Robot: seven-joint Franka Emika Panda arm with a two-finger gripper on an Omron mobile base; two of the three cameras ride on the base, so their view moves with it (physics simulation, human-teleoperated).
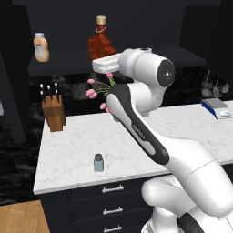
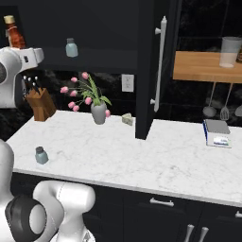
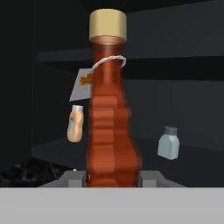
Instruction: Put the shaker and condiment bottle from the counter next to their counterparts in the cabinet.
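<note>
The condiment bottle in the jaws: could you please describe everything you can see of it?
The condiment bottle is tall, dark red-brown and glossy, translucent-looking, with a bulging ridged body, a narrow neck and a tan cap. A white tag hangs from twisted string around the neck. It stands upright, the gripper shut on its base, jaws pressing either side. It is held at the cabinet shelf, between the squat orange bottle and a pale shaker farther back.
</note>
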